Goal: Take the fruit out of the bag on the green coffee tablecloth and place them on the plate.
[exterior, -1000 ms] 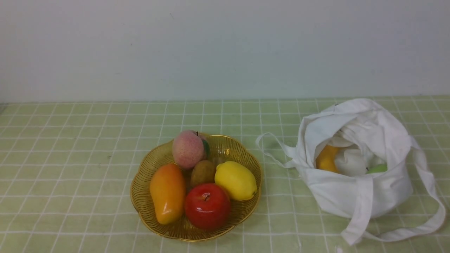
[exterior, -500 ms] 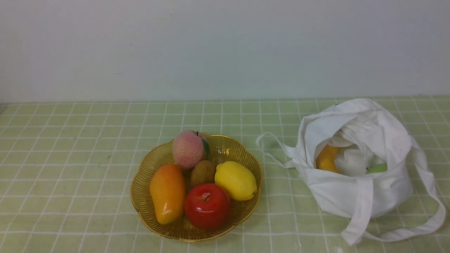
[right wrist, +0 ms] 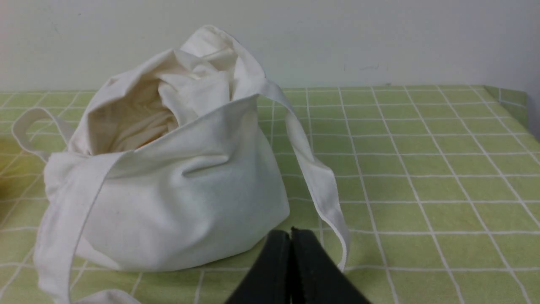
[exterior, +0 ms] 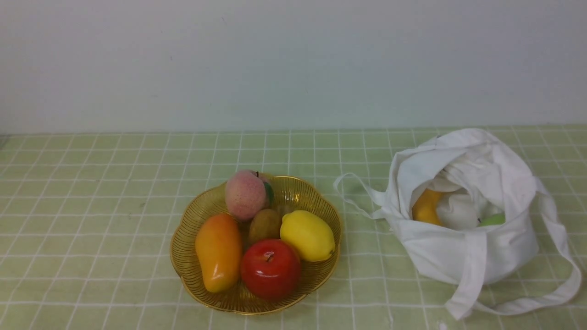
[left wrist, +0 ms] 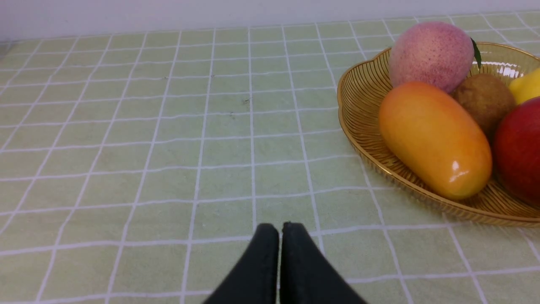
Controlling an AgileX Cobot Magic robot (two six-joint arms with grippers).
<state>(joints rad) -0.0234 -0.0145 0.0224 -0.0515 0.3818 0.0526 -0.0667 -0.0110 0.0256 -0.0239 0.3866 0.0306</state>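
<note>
The white cloth bag (exterior: 472, 247) sits at the right on the green checked tablecloth (exterior: 91, 206), mouth open. Inside show an orange-yellow fruit (exterior: 426, 207) and a sliver of a light green fruit (exterior: 493, 220). The amber plate (exterior: 192, 270) at centre holds the pink peach (exterior: 245, 195), a mango (exterior: 218, 251), a kiwi (exterior: 265, 224), a lemon (exterior: 307, 234) and a red apple (exterior: 270, 269). Neither gripper shows in the front view. My left gripper (left wrist: 280, 230) is shut and empty, over the cloth near the plate (left wrist: 363, 88). My right gripper (right wrist: 290, 236) is shut and empty, close to the bag (right wrist: 177, 198).
A plain white wall runs behind the table. The bag's long strap handles (exterior: 564, 275) trail on the cloth toward the front right edge; another loop (exterior: 355, 192) lies between bag and plate. In the right wrist view the table's corner edge (right wrist: 512, 99) shows.
</note>
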